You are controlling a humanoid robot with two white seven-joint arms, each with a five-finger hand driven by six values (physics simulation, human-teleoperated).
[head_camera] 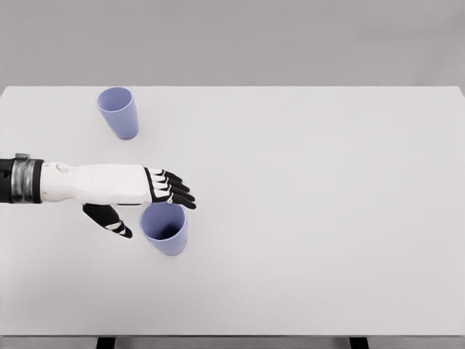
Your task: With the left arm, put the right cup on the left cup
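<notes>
The one arm in sight has a smooth white forearm shell [94, 183], rounded, with a small round disc near its wrist end. Behind it sit a grey metal band and a black sleeve section. The left hand [145, 200] is black, its fingers [174, 190] and thumb marked with white segments.

We count two lavender plastic cups, one at upper left [118, 111], one at lower left [165, 228], plus one white table [327, 218].

White table [327, 218] bears two seemingly upright lilac cups [118, 111] [165, 229], well apart.
</notes>
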